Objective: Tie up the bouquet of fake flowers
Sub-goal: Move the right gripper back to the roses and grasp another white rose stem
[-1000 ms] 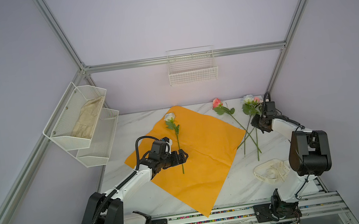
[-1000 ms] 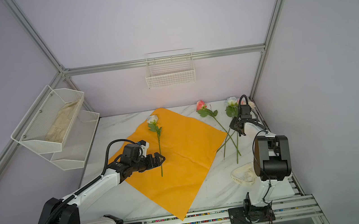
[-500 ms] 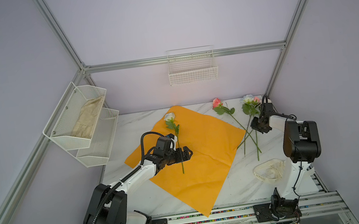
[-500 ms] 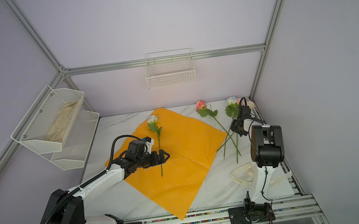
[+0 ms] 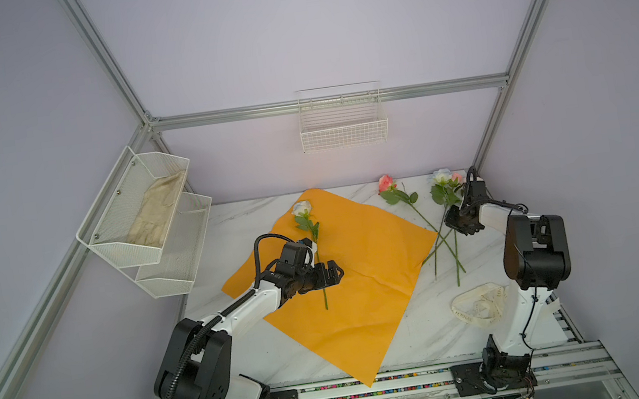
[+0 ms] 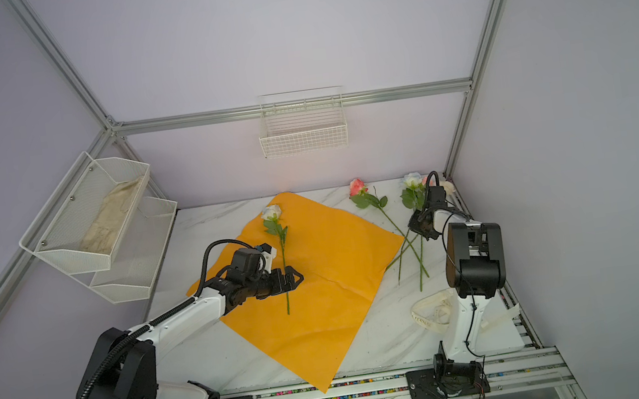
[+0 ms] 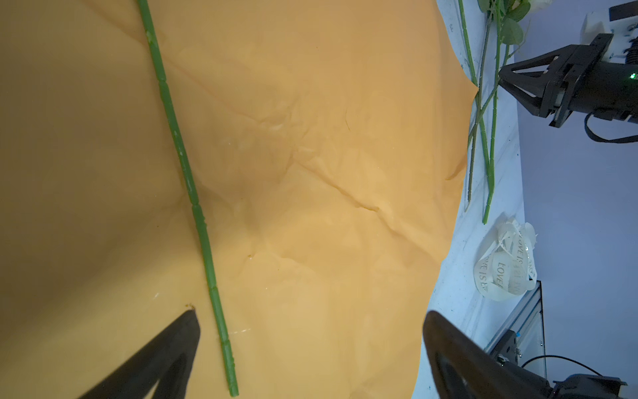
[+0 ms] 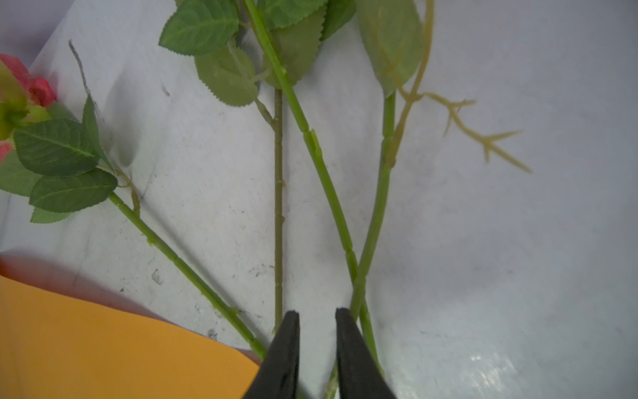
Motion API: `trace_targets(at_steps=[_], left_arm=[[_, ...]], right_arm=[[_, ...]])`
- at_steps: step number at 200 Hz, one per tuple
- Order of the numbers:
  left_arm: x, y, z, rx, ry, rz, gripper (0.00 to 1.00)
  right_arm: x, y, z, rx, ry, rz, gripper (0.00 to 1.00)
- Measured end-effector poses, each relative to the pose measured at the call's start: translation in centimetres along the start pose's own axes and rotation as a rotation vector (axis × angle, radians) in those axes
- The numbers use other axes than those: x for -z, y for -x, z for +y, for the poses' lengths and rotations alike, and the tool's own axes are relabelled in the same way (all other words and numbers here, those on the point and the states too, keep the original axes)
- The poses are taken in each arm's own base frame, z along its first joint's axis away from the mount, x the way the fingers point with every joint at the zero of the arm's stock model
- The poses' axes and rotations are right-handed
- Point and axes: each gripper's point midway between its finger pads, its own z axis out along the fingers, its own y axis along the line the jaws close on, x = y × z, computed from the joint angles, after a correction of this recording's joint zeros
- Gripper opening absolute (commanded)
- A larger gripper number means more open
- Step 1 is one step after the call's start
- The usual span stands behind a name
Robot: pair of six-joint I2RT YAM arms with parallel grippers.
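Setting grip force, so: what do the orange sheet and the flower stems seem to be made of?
Orange sheet: probably thin paper with a faint sheen; it holds sharp creases and wrinkles. Flower stems: likely molded plastic, smooth green; evenly spaced ridged joints show.

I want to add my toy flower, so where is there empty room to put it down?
The orange wrapping paper is bare from the stem end of the white rose to the paper's near corner. The marble table is bare between paper and ribbon. Crowded at the right, where loose roses cross.
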Motion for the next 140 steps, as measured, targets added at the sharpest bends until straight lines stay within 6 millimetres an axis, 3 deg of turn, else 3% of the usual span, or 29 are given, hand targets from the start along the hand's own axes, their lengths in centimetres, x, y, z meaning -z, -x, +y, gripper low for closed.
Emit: trace_targets(at_steps=[34, 85, 140], left_arm=[[0.0, 0.0, 0.0, 0.001, 0.001, 0.001, 1.0], [0.0, 0.0, 0.1, 0.001, 0.004, 0.0, 1.0], [0.0, -0.1, 0.1, 0.002, 0.007, 0.003, 1.0]], right_arm=[[0.4, -0.9, -0.8, -0.02, -0.027, 0.01, 0.26], [2.8, -1.2, -0.6, -0.041, -0.015, -0.016, 0.28], [2.0, -2.2, -0.5, -0.066, 0.013, 0.016, 0.28]])
